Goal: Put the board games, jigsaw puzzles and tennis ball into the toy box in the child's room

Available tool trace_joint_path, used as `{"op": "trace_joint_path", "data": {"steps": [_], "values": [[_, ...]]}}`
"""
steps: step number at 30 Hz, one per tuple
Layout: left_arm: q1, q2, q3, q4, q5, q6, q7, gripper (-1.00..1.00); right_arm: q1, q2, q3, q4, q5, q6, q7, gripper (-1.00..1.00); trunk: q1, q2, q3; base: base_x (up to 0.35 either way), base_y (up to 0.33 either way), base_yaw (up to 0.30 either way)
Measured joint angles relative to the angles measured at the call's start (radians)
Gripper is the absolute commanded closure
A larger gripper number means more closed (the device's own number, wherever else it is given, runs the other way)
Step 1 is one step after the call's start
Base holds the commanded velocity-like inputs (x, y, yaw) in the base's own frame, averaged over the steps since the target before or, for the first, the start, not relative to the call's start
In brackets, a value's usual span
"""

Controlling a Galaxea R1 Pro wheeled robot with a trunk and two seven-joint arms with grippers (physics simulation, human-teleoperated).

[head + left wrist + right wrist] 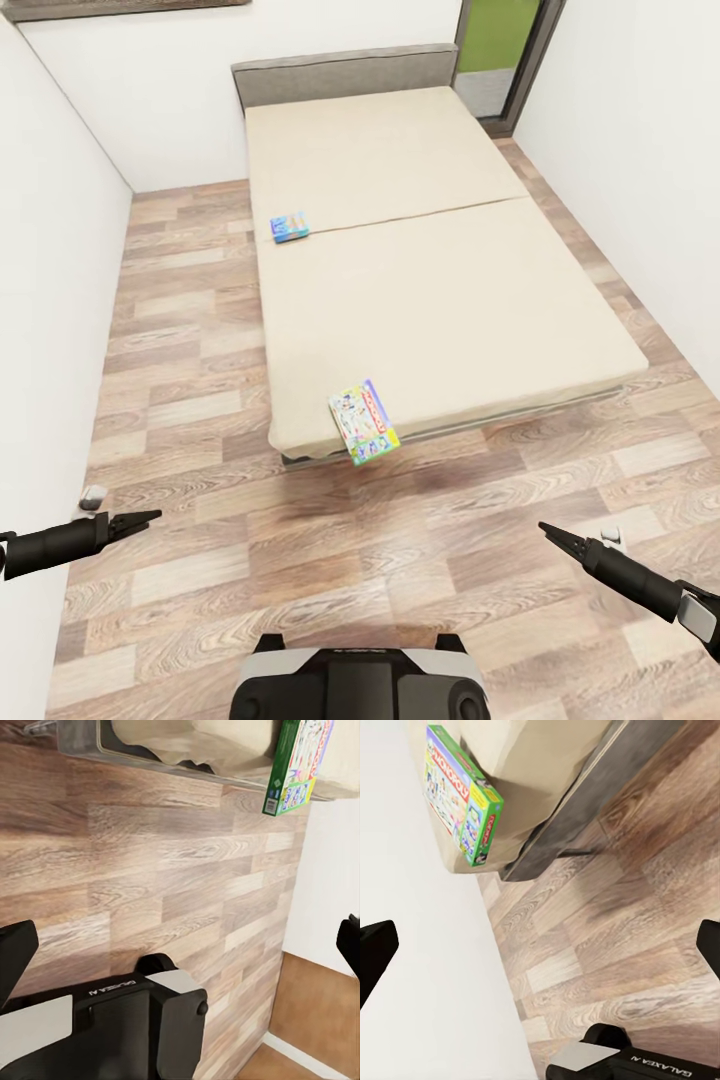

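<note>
Two board games lie on the bed (440, 280), neither yet collected: a light blue one (289, 227) at its far left edge and a green-edged one (364, 421) hanging over the near corner, so judging by this the bed part of the job is all left to do. Both the left gripper (140, 520) and the right gripper (555, 535) hang over the wooden floor (400, 570) holding nothing. In the head view their fingers look drawn to a point, though the wrist views show dark fingertips far apart, so I cannot tell how wide they stand.

Two board games (364, 421) (289, 227) on bed (450, 290) edges.
</note>
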Motion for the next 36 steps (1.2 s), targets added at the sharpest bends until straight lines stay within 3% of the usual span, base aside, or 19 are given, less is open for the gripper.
{"op": "trace_joint_path", "data": {"steps": [10,36], "values": [[0.0,-0.001,0.0,0.0,0.0,0.044,0.007,-1.0,0.0,0.0,0.0,0.0,0.0,-0.001,0.001,-1.0,0.038,-0.07,-0.015,0.0,0.0,0.061],[0.0,-0.001,-0.001,0.0,0.0,0.05,0.011,-1.0,0.0,-0.005,0.0,0.0,-0.002,-0.038,0.019,-1.0,0.138,-0.252,-0.054,0.0,0.0,0.008]]}}
